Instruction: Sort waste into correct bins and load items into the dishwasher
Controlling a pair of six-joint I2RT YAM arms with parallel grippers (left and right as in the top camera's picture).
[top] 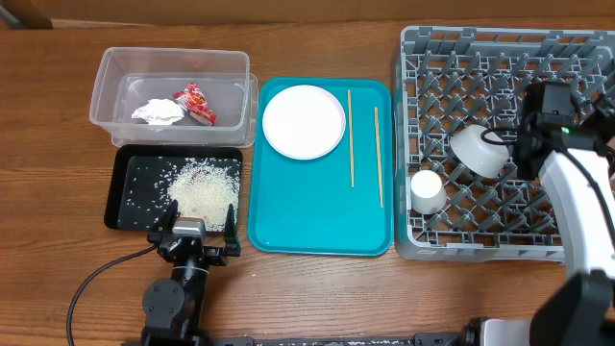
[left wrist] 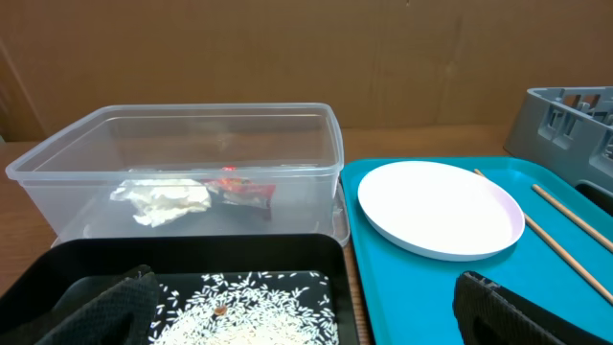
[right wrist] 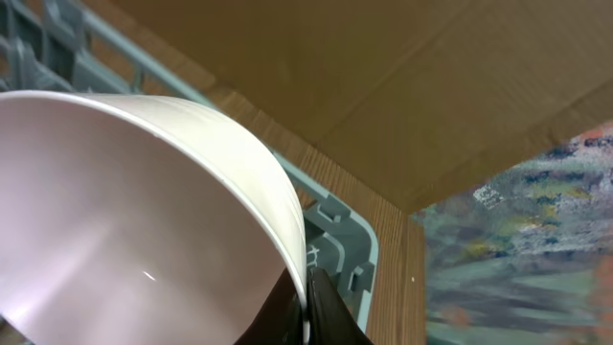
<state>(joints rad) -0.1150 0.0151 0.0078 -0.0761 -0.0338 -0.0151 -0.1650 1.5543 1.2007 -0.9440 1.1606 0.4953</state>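
Left arm (top: pixel 173 298) comes in from 6 o'clock at the 7 o'clock corner of the overhead view, pointing to 12. Left gripper (top: pixel 200 223) hangs low, jaws spread wide; its dark fingers (left wrist: pixel 105 309) sit at the 7 and 5 o'clock corners of its wrist view. Right arm (top: pixel 577 207) rises from 4 o'clock and bends at the wrist toward 9. Right gripper (top: pixel 511 154) is tilted, fingers (right wrist: pixel 326 309) pinched tight on the bowl (top: pixel 479 151) rim.

My right claw (top: pixel 514 146) holds the tilted bowl (top: pixel 478 151) in the rack (top: pixel 423 48) near the cup (top: pixel 427 190); my left claw (top: pixel 196 231) gapes beside the rice (top: pixel 204 187).
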